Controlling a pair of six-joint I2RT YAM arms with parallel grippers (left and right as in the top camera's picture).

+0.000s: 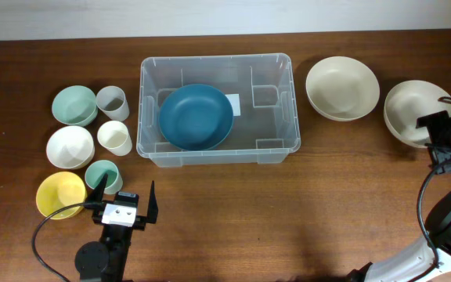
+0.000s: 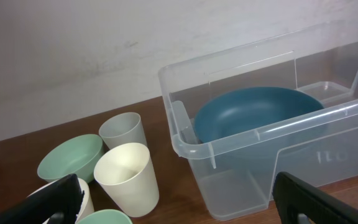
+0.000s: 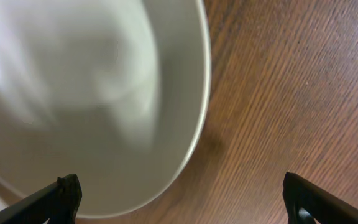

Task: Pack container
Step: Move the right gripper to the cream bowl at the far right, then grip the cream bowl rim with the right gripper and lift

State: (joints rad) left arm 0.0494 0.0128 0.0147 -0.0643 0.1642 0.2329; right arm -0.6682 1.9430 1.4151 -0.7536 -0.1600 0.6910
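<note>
Cups and small bowls cluster by the tabletop's left edge, a small yellow plastic bowl (image 1: 60, 194) and a small teal plastic cup (image 1: 100, 176) nearest the near edge; just beside them hangs the left gripper (image 1: 126, 197), jaws spread wide and empty. From it the large clear rectangular plastic container (image 1: 276, 121) lies ahead and slightly right, close by, mid-tabletop toward the far edge, its long axis running left to right along that edge. It stands upright, see-through, with a rounded rim and moulded recesses; a dark blue round bowl (image 1: 196, 117) sits in its left half, the right half bare. Further right stand a wide beige bowl (image 1: 342, 88), then a white round bowl (image 1: 405, 110) near the right edge, over which the right gripper (image 3: 180, 198) hovers, fingers wide apart, holding nothing. For that arm the container lies well to the left, past the beige bowl; the left arm is the nearer.
</note>
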